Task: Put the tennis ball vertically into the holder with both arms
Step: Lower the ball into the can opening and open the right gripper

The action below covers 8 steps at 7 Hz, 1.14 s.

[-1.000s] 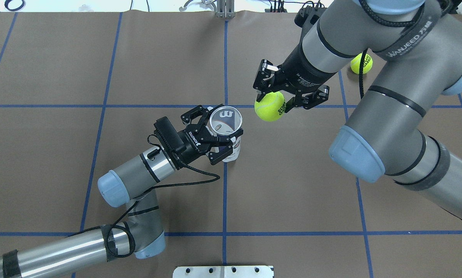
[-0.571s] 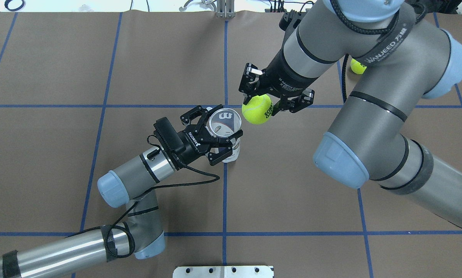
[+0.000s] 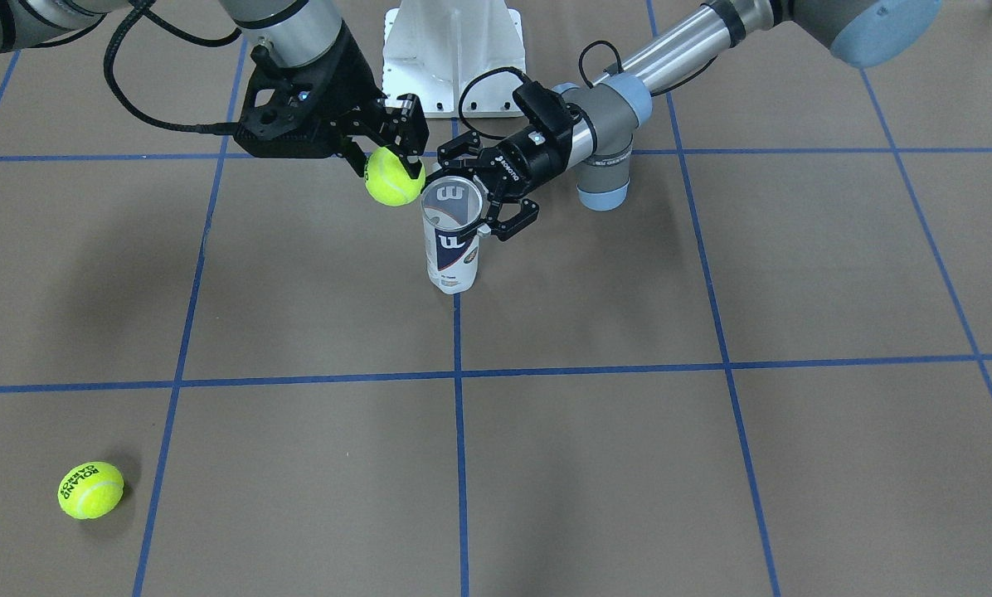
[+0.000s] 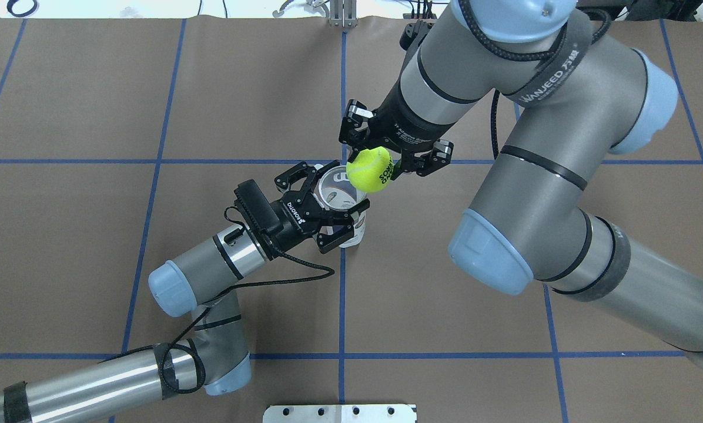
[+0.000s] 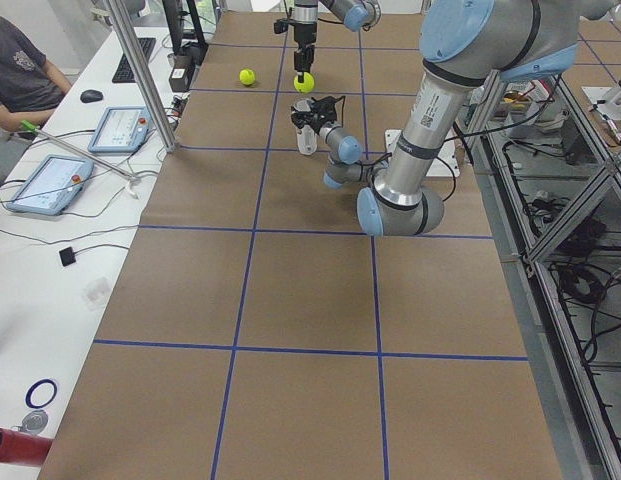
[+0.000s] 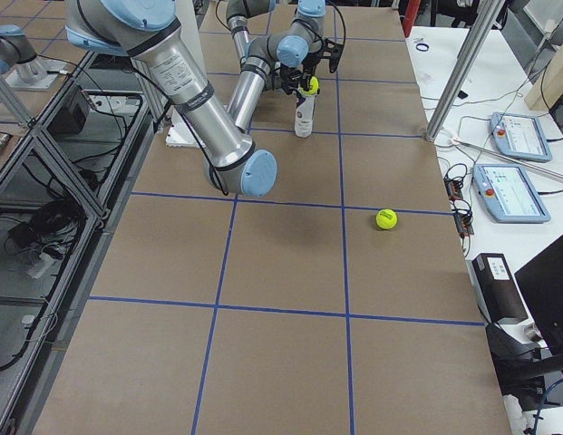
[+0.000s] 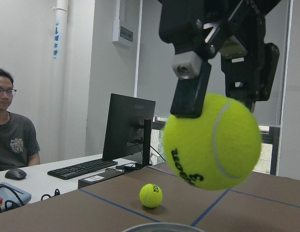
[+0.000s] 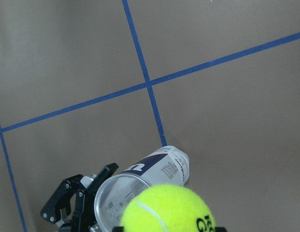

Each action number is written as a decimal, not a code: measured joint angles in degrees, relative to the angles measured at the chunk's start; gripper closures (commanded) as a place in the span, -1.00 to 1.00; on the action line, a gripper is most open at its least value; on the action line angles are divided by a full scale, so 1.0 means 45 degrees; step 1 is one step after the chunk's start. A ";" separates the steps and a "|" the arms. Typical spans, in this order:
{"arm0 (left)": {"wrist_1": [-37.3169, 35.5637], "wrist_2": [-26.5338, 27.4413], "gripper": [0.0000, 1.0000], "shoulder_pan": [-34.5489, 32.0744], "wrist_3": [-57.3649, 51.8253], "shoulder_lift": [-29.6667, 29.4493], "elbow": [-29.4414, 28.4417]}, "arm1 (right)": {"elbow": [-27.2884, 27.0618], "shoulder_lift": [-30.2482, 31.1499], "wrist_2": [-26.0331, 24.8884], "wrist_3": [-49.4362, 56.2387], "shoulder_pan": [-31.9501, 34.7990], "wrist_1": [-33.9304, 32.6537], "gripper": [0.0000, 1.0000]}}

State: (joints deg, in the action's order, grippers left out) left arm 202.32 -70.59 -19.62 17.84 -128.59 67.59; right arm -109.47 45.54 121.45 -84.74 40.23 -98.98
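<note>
The holder (image 4: 330, 192), a clear tube with a navy and white "W" label, stands upright on the brown table and also shows in the front view (image 3: 452, 245). My left gripper (image 4: 341, 191) is open around it near its open top. My right gripper (image 4: 376, 166) is shut on a yellow tennis ball (image 4: 370, 169) and holds it above the tube's far right rim, partly overlapping the opening. In the front view the ball (image 3: 393, 178) hangs just beside the rim. The right wrist view shows the ball (image 8: 168, 209) over the tube's mouth (image 8: 116, 193).
A second tennis ball (image 3: 90, 490) lies loose on the table far toward the right arm's side; my right arm hides it in the overhead view. The white metal base (image 3: 450, 50) sits at the table's robot edge. A person sits at a desk (image 7: 14, 140) beyond the table.
My right arm has carried the ball left and toward the tube, from well clear of it to over its rim. The left arm and tube have not moved.
</note>
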 measured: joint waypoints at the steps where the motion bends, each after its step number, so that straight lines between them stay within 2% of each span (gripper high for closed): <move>1: 0.0000 0.0002 -0.72 0.0003 0.0000 0.0000 0.0000 | 0.0154 -0.0187 -0.0149 -0.0122 -0.0142 0.0002 1.00; 2: 0.0000 0.0002 -0.67 0.0003 0.0000 0.0000 0.0000 | 0.0252 -0.0299 -0.0270 -0.0228 -0.0250 0.0002 1.00; 6: 0.0000 0.0002 -0.67 0.0000 -0.0002 0.0000 0.0000 | 0.0330 -0.0379 -0.0630 -0.0332 -0.0562 0.0006 1.00; 7: 0.0000 0.0002 -0.68 0.0003 -0.0001 0.0000 0.0001 | 0.0348 -0.0398 -0.0709 -0.0337 -0.0633 0.0015 0.09; 8: -0.0001 0.0002 -0.68 0.0004 0.0000 0.0005 0.0000 | 0.0372 -0.0424 -0.0743 -0.0334 -0.0664 0.0020 -0.73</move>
State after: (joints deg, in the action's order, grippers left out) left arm 202.32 -70.58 -19.60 17.84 -128.56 67.59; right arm -107.79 43.64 118.11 -86.24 37.25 -98.89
